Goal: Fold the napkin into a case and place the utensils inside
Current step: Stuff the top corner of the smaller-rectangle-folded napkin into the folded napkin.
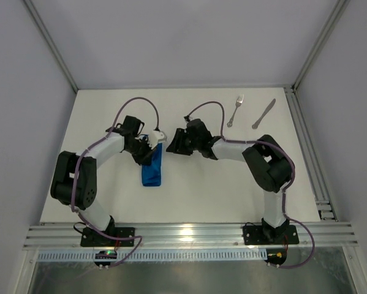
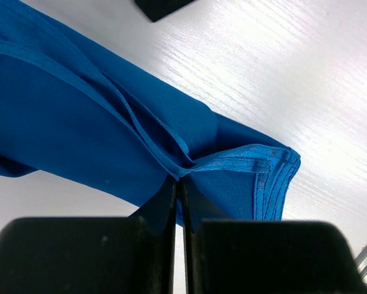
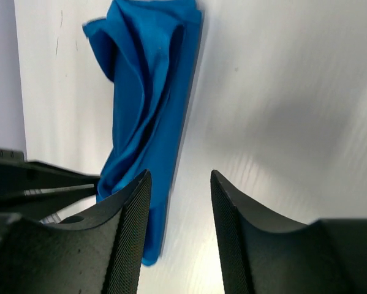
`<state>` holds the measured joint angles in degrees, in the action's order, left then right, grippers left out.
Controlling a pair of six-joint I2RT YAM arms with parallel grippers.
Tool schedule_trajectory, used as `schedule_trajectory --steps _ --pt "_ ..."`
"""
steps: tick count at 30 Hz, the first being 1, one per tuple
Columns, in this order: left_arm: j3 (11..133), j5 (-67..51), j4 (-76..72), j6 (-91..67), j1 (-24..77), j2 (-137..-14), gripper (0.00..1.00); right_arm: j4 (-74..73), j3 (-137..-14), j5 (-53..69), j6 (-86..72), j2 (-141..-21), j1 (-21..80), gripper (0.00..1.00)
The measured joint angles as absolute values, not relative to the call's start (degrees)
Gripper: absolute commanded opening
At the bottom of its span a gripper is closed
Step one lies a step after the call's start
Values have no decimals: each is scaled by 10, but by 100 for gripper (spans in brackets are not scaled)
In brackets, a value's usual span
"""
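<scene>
Blue cloth is what you have in your left fingers (image 2: 97, 257): they are pressed together on a folded edge of the napkin (image 1: 152, 173), pinching several hemmed layers where they meet. From above, the napkin lies as a narrow strip on the white surface (image 1: 201, 190), left of centre, running from near to far, with its far end up at your left arm's (image 1: 103, 150) wrist. Seen from the left wrist, the cloth (image 2: 79, 122) fans away from the pinch, and a stack of layered edges shows at the right-hand corner.

Your right fingers (image 3: 128, 239) stand spread, with the napkin's edge and bare surface showing in the gap between them. The napkin (image 3: 146, 73) lies just beside the left-hand one of the pair, apart from the other, and nothing is held there. The right arm (image 1: 232, 148) reaches in from the right, its wrist close to the far end of the strip.

The fork (image 1: 235, 110) and the knife (image 1: 263, 114) lie side by side, near each other but apart, at the far right of the surface, well away from the napkin.
</scene>
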<state>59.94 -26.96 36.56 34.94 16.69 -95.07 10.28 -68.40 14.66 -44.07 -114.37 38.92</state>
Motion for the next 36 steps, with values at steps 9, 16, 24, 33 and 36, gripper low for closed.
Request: schedule_trajectory --steps 9,16,24,33,36 --pt "612 -288 378 352 152 -951 0 199 -585 163 -464 -1112 462 39" --pt "612 -288 384 361 152 -953 0 269 -587 177 -498 -1160 500 41" --pt "612 -288 384 363 152 -966 3 269 -587 157 -505 -1162 500 42" --pt "620 -292 385 363 152 -969 4 268 -618 154 -515 -1187 502 42" --pt "622 -296 385 362 152 -970 4 279 -623 156 -515 -1195 502 31"
